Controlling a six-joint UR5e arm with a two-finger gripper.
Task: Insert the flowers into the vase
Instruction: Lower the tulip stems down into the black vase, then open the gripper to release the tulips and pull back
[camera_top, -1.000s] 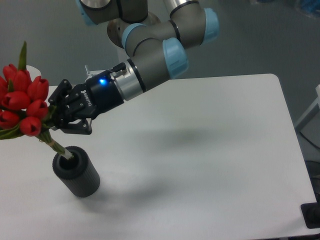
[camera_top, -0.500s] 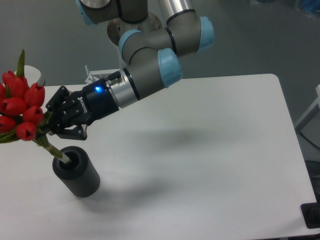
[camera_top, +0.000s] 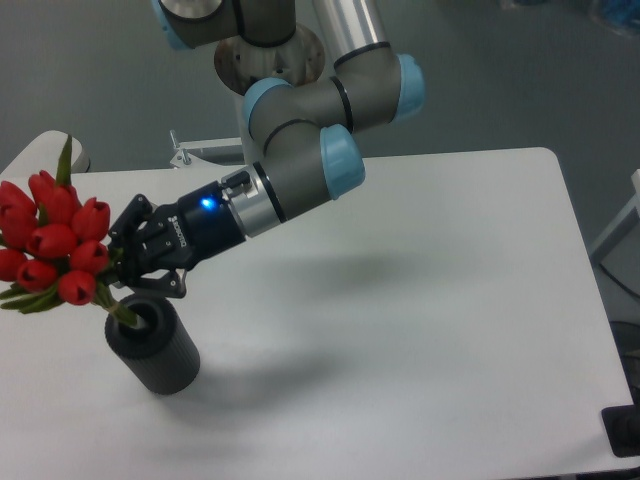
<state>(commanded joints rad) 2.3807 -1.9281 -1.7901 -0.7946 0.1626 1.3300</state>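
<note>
The arm (camera_top: 300, 160) is being reached down, the wrist tilted low; the gripper (camera_top: 128, 268) is being kept clamped, its fingers (camera_top: 140, 240) closed.

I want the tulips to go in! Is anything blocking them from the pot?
No, nothing visible blocks them. The claw holds the flowers tilted, and their stems already dip into the open hole of the vase.

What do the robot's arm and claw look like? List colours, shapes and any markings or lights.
The arm is made of grey and silver cylindrical segments with light blue caps at the joints. A silver ring joins it to a black wrist section bearing a glowing blue light and small white lettering. The claw is black, with two jointed fingers.
</note>
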